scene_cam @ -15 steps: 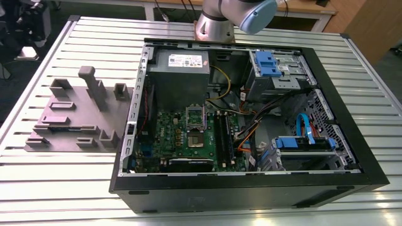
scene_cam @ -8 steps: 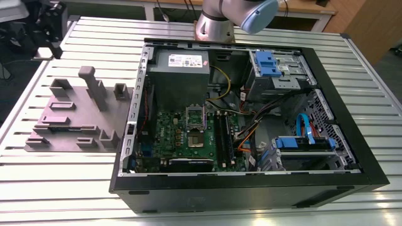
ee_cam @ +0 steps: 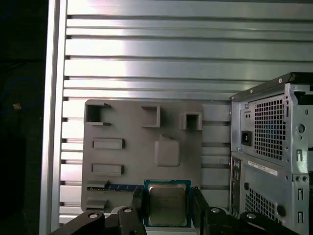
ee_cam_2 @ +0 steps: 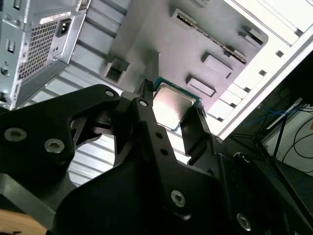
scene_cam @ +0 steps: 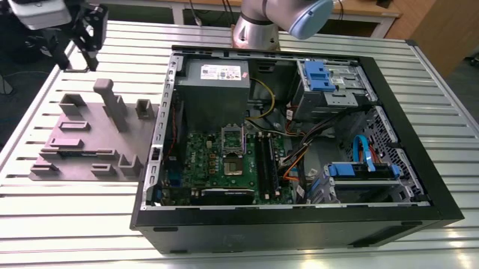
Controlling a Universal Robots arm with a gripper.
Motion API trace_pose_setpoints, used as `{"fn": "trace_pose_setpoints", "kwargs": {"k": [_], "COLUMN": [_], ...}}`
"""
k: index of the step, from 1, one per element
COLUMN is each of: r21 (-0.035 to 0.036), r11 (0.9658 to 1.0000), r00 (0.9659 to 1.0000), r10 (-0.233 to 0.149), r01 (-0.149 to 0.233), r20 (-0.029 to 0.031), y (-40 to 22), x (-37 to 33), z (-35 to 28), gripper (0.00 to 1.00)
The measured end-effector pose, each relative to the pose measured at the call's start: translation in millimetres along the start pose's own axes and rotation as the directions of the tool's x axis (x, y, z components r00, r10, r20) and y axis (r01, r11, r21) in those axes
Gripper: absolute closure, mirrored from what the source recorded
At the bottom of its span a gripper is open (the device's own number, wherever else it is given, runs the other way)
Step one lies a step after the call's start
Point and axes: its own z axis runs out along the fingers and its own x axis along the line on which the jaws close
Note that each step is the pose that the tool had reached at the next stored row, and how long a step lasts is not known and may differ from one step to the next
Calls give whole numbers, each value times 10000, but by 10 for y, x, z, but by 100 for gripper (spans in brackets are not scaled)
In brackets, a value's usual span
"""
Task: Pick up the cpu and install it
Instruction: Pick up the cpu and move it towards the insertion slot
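The gripper is clamped on the cpu. In both wrist views its two black fingers press against opposite edges of the chip, whose silver top faces the cameras. The cpu is held clear of the tray and hangs in the air near one end of it; it sits well above the tray. In the second wrist view the cpu shows between the fingers, with the tray behind it. In the exterior view the gripper hangs by the far end of the tray, raised above it. The tray lies flat on the slatted metal table, its upright blocks and shallow slots facing up. The open case lies just beside the tray, on the exterior view's right of it. The motherboard with its socket sits inside the case, well apart from the tray and from the gripper.
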Motion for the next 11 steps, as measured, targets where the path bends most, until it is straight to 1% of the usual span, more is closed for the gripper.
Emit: {"fn": "trace_pose_setpoints", "kwargs": {"k": [7, 11], "r21": [0, 1], "r11": [10000, 10000], "r00": [10000, 10000], "r10": [0, 0], "r01": [0, 0], "r20": [0, -1], "y": [-2, -4], "x": [-309, -455], "z": [-4, -6], "gripper": [53, 53]}}
